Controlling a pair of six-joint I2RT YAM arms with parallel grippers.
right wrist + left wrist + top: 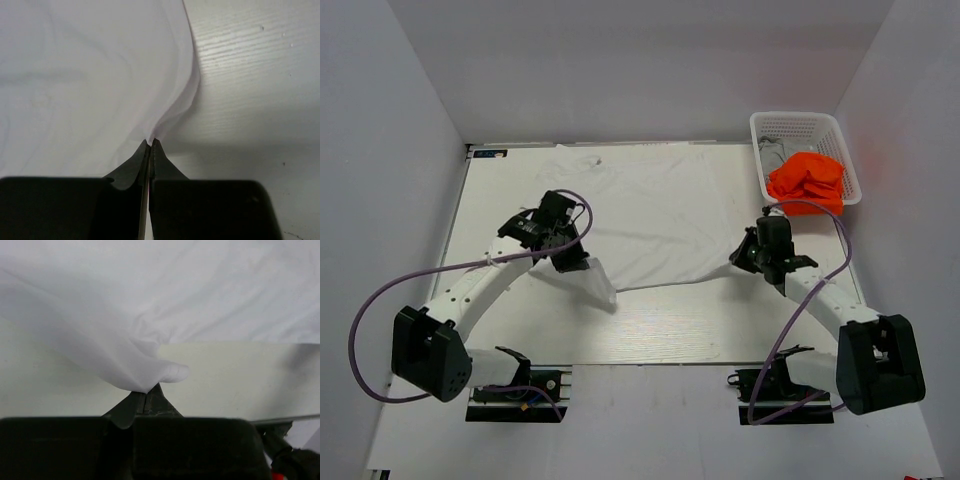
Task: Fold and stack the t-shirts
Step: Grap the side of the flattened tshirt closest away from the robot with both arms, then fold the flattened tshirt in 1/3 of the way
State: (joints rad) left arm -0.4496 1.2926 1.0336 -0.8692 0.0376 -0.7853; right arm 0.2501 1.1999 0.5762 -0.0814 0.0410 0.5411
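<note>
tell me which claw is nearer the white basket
Right. The right claw pinches the white t-shirt close to the near side of the basket; the left claw pinches it across the table, far from the basket.

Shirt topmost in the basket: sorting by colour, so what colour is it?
The shirt is bright orange, best seen in the top external view.

No legible txt (any view).

Left arm (480,285) and right arm (820,295) lean forward, wrists dipped low; left gripper (147,394) and right gripper (151,144) both pinched tight (fingertips meeting).
</note>
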